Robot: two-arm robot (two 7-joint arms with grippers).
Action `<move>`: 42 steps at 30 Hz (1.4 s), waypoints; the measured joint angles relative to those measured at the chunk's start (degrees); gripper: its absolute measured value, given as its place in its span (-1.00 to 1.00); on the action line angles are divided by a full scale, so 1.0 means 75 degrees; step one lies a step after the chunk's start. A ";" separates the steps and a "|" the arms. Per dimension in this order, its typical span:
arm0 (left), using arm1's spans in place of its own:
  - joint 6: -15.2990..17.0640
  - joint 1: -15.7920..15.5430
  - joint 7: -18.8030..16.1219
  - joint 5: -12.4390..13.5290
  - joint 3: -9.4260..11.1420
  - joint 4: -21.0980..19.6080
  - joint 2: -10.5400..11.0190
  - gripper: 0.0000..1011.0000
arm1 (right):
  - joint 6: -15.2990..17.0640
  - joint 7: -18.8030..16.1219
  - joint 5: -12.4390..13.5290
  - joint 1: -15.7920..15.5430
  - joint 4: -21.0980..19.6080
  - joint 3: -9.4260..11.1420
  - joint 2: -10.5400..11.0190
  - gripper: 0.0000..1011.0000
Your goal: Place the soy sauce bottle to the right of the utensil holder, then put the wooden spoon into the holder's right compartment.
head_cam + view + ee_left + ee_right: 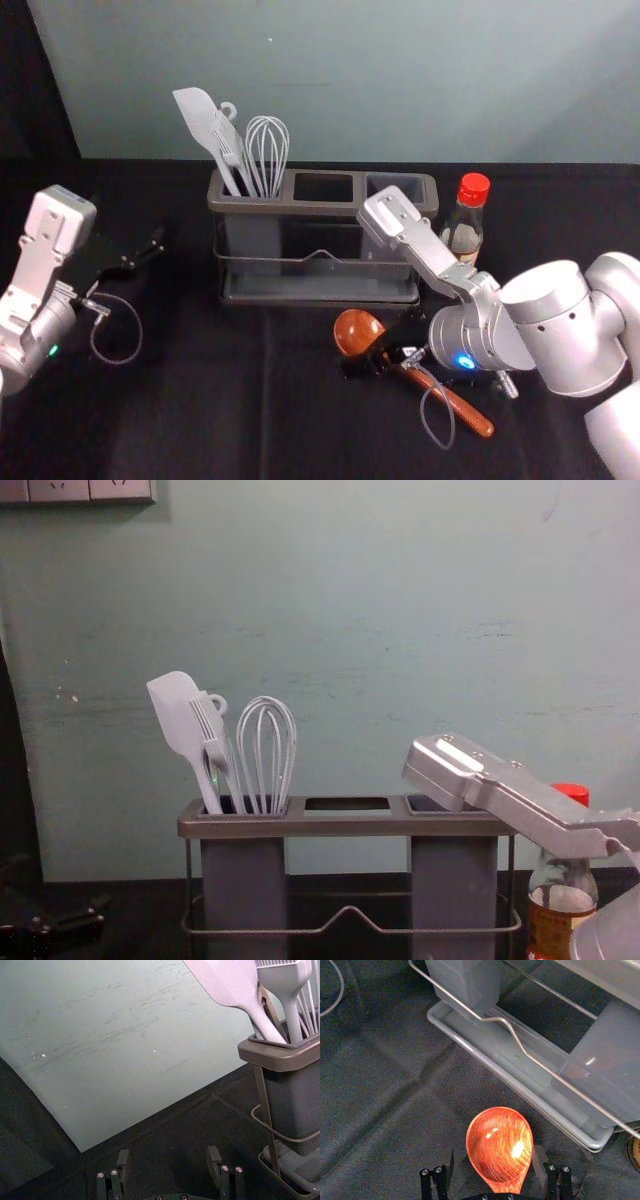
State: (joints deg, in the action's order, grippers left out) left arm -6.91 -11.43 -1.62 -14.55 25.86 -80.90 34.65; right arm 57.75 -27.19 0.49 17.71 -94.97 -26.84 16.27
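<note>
right tool (378,348), head view lower centre: released, spread around wooden spoon (358,331) | left tool (157,243), mid-left: released, idle | soy sauce bottle (464,238) upright, right of utensil holder (320,210)

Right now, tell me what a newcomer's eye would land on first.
Probably the bright red cap of the soy sauce bottle, just right of the utensil holder. Next, the glossy wooden spoon lying in front of the holder, at the right end effector. Then the pale spatula and whisk rising from the holder's left compartment.
</note>
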 joint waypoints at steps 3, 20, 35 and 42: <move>0.0000 0.0000 0.0000 0.0000 0.0000 0.0000 0.0000 0.98 | -0.0067 -0.0042 -0.0055 -0.0012 0.0032 0.0002 -0.0015 0.99; 0.0000 0.0000 0.0000 0.0000 0.0000 0.0000 0.0000 0.98 | -0.0451 -0.0202 -0.0358 -0.0097 0.0170 0.0063 -0.0120 0.99; 0.0000 0.0000 0.0000 0.0000 0.0001 0.0000 0.0000 0.98 | -0.0663 -0.0323 -0.0540 -0.0152 0.0273 0.0141 -0.0223 0.99; 0.0000 0.0000 0.0000 0.0000 0.0000 0.0000 0.0000 0.98 | -0.0673 -0.0345 -0.0630 -0.0167 0.0314 0.0165 -0.0260 0.99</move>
State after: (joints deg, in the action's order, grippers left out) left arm -6.91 -11.43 -1.62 -14.55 25.86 -80.90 34.65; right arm 52.71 -29.78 -4.24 16.46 -92.61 -25.61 14.32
